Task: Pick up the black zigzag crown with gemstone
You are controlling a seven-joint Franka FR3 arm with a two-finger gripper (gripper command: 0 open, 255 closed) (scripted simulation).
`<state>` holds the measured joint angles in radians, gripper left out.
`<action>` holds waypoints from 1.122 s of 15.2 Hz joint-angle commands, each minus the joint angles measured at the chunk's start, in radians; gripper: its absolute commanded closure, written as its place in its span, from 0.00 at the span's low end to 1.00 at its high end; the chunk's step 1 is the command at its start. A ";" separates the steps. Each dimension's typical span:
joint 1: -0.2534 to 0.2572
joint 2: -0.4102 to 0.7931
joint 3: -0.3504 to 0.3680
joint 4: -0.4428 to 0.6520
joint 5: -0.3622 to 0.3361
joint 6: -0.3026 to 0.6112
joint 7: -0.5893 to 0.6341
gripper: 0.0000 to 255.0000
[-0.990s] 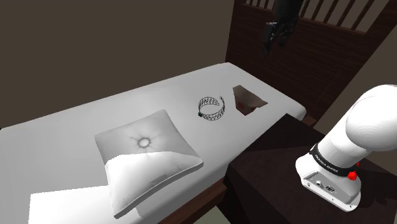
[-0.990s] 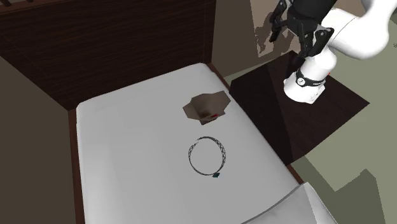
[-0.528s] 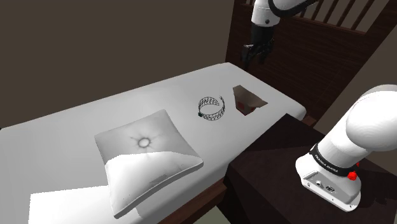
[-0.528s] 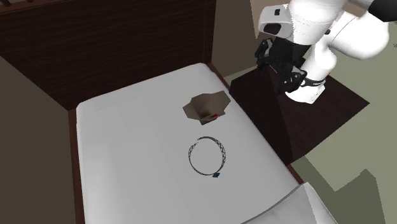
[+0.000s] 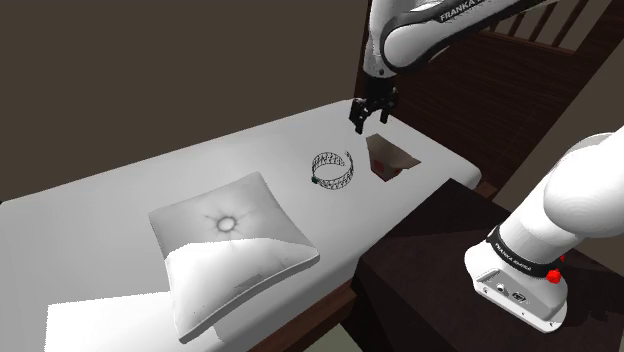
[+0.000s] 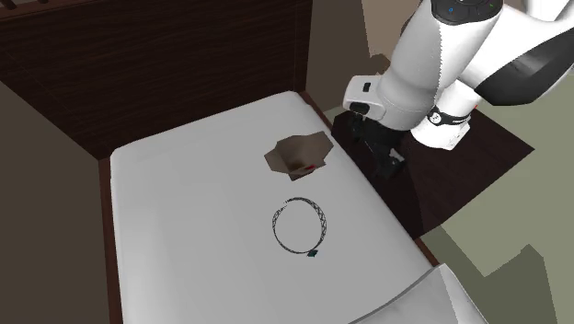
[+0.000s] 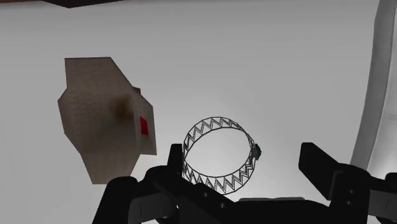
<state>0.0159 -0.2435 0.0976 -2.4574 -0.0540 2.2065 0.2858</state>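
A white bed (image 5: 200, 170) is seen, a pillow (image 5: 230, 245) laid at one end. Near the opposite end lies a brown patch (image 5: 388, 156). The black zigzag crown (image 5: 333, 169) is set flat just beside it. The gripper (image 5: 368, 123) is held above, its fingers spread apart.

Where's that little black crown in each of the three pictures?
Shoulder view: crown on the bed, just left of the brown patch.
Second exterior view: crown central, below that patch.
Wrist view: crown beside the patch, ahead of the gripper.
Shared landmark: the red-spotted brown patch.
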 commanded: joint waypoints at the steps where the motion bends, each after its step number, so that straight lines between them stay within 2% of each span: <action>1: 0.001 0.081 0.012 0.019 -0.008 0.063 0.033 0.00; 9: 0.011 0.397 0.027 0.143 -0.073 0.248 0.155 0.00; 17: 0.055 0.716 -0.001 0.354 -0.133 0.353 0.258 0.00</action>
<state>0.0639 0.4302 0.1000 -2.1423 -0.1826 2.5569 0.5331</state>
